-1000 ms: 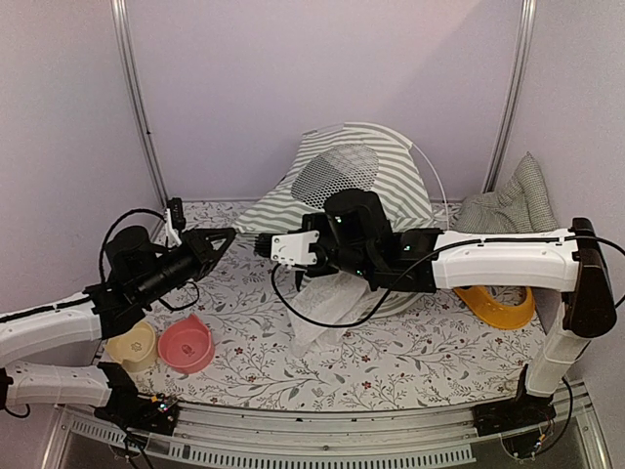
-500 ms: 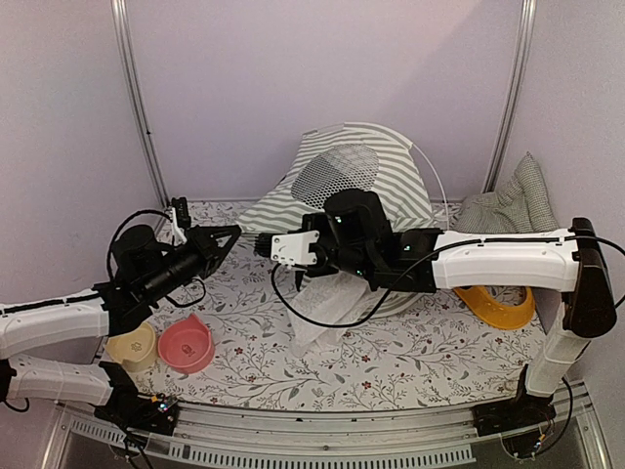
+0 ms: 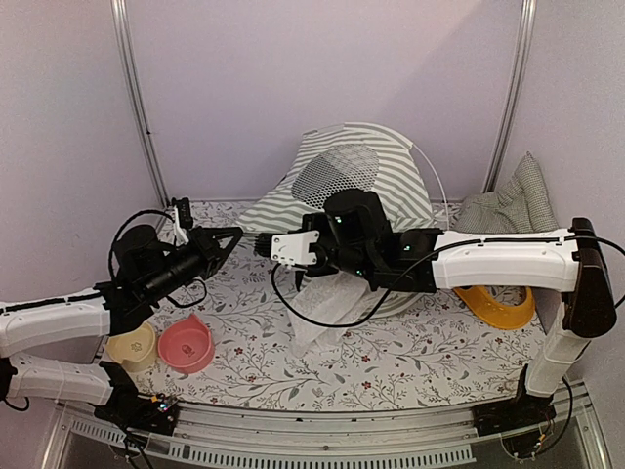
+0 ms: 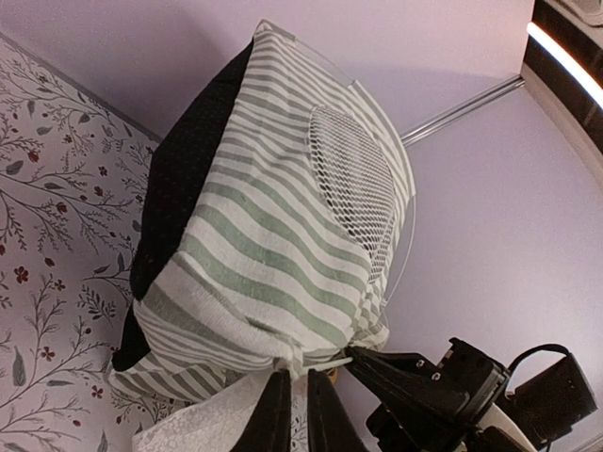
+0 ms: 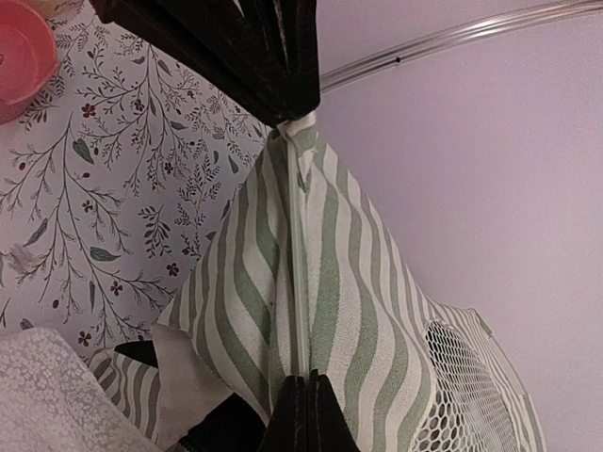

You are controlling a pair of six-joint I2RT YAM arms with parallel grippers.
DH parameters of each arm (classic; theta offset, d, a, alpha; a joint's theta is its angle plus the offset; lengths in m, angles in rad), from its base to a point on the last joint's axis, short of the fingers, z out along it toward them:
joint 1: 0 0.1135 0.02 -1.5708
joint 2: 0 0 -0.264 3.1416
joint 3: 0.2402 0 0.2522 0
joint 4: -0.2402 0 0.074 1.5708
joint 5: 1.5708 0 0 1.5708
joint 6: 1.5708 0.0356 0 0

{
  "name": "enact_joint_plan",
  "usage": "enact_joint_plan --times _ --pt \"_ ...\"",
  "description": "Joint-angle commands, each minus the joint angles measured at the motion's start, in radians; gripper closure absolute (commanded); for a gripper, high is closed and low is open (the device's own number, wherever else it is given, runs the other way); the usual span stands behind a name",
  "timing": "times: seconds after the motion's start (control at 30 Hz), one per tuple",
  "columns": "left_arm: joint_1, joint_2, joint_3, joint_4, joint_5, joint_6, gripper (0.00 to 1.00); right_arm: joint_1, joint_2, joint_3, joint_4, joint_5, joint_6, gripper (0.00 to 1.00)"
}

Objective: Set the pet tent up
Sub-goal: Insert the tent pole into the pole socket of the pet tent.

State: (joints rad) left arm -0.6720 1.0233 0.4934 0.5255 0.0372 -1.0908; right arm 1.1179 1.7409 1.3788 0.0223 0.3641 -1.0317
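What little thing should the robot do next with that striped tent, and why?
Probably squeeze the left jaws fully shut on the corner of the tent: it sits right at their tips, a slim gap shows, and the right jaws already pinch the tent's edge farther along.

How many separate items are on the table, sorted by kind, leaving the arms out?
pet tent: 1
bowls: 3 (pink bowl, cream bowl, orange bowl)
checked cushion: 1
white cloth: 1
Total: 6
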Motion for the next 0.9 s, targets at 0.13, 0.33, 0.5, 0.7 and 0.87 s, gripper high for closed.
enact_joint_plan --times 0.13,0.33,0.5,0.7,0.87 --pt "0.008 0.03 0.029 0.023 0.008 0.025 0.92 -0.024 0.035 0.017 -0.024 0.03 0.03 1.0" --pt "0.008 0.043 0.034 0.054 0.017 0.029 1.0 -0.024 0.043 0.024 -0.027 0.034 0.032 1.0" --pt "0.005 0.055 0.043 0.065 0.051 0.037 1.0 -0.024 0.075 0.064 -0.048 0.063 0.047 1.0" --pt "-0.026 0.054 0.037 0.057 0.022 0.044 1.0 -0.026 0.121 0.126 -0.079 0.085 0.079 1.0" --pt "-0.008 -0.068 0.013 -0.123 -0.12 0.043 0.8 -0.032 0.106 0.123 -0.086 0.07 0.091 1.0"
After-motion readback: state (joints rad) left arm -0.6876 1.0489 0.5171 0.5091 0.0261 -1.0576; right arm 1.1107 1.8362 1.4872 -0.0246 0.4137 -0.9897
